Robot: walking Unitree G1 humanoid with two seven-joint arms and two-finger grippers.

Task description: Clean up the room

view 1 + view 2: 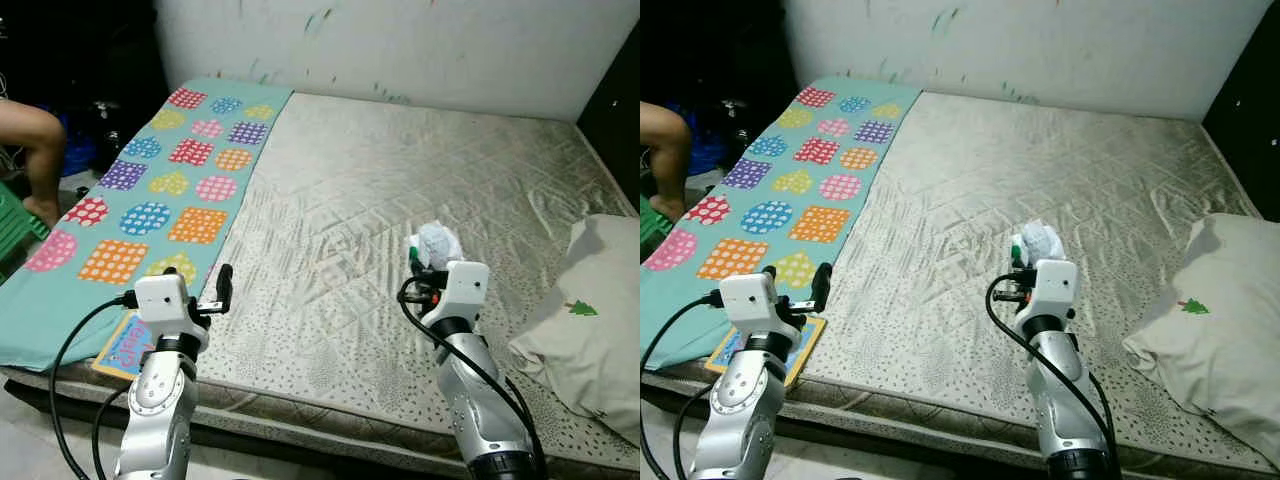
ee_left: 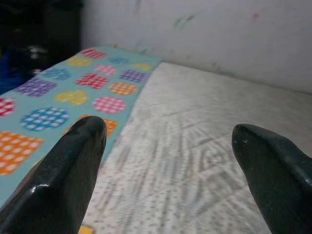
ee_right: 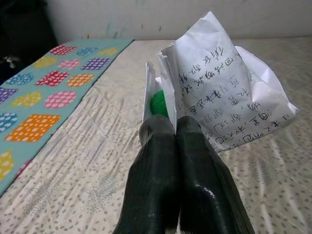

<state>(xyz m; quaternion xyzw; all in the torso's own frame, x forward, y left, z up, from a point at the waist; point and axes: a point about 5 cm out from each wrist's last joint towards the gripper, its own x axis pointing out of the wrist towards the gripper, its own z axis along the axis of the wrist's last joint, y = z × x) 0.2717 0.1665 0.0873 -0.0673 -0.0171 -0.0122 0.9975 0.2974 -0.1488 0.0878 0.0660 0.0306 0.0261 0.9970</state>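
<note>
1. The bare quilted grey mattress (image 1: 400,190) carries a teal mat with coloured dotted patches (image 1: 150,190) along its left side.
2. The right gripper (image 3: 176,129), above the mattress centre, pinches a crumpled white handwritten paper (image 3: 219,92).
3. The left gripper (image 2: 168,141) hovers spread wide at the mat's edge.

Crumpled white paper (image 3: 219,92) (handwritten), quilted satiny mattress (image 1: 400,190), glossy black jaws.
</note>
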